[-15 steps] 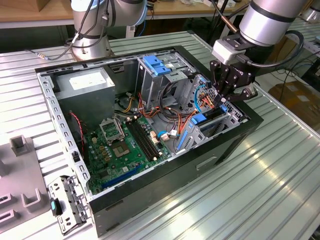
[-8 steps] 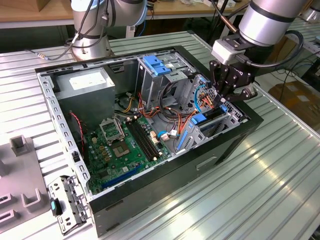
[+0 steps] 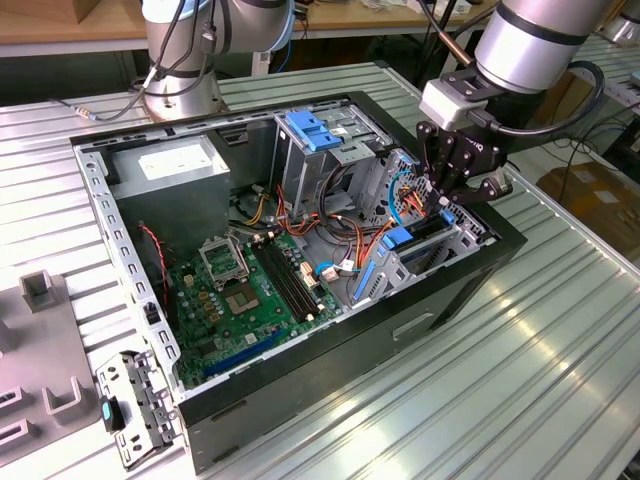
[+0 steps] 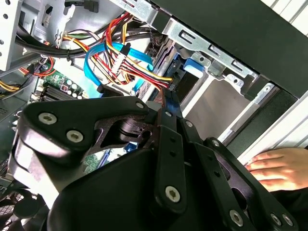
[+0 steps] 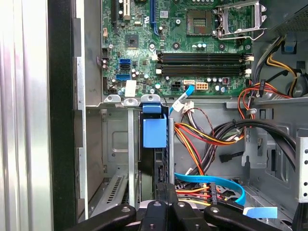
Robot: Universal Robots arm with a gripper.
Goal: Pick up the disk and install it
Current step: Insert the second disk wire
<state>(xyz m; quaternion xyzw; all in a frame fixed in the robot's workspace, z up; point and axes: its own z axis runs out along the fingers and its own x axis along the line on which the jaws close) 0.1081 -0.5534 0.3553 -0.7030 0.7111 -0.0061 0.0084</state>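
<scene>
At the case's near right corner, the gripper (image 3: 447, 196) hangs over the drive bay (image 3: 425, 245), fingers drawn together; whether they clamp anything is hidden. Below them the disk (image 5: 154, 132) stands edgewise in the bay, mostly concealed, blue carrier showing. Farther left lies the motherboard (image 3: 245, 290). A hand (image 4: 274, 166) rests outside the case.

You see a matt black metal claw (image 3: 447, 187) over the black-walled open computer case (image 3: 470, 285). Its green motherboard (image 3: 245, 300) carries black memory slots; the bundled wires (image 5: 202, 137) run red, orange, yellow and black. A blue plastic carrier rail (image 5: 154, 132) stands in the grey bay, on your ribbed silver worktop (image 3: 520, 380).
</scene>
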